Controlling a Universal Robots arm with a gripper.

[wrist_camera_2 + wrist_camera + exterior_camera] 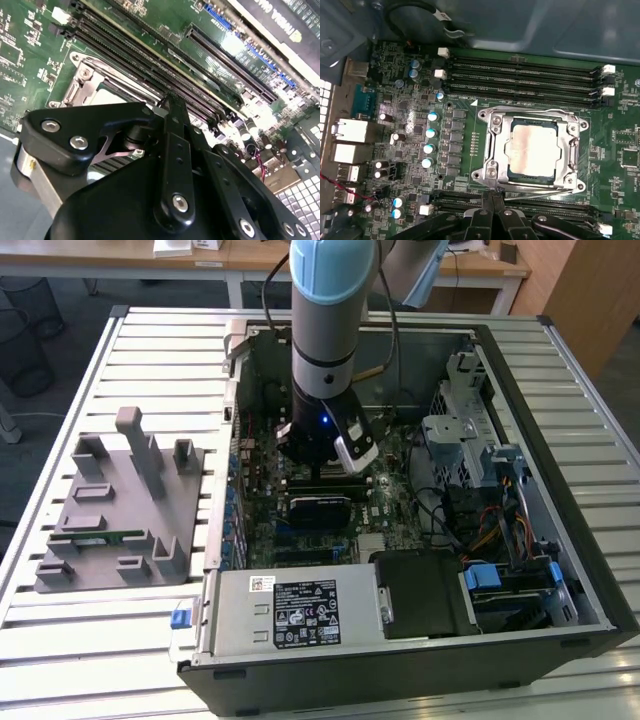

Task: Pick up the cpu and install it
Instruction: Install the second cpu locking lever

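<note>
The cpu (531,150) sits seated in its motherboard socket (492,150) under the metal retention frame, with rows of memory slots (520,70) on either side of it in the first wrist view. The tool (492,200) hangs just beside the socket's edge over the nearer slots, its fingertips (172,107) drawn together and holding nothing. In the exterior view the arm (330,330) reaches down into the open computer case (560,420) on the slatted table (120,640), with a grey tray (120,500) lying to the exterior view's left of the case.
</note>
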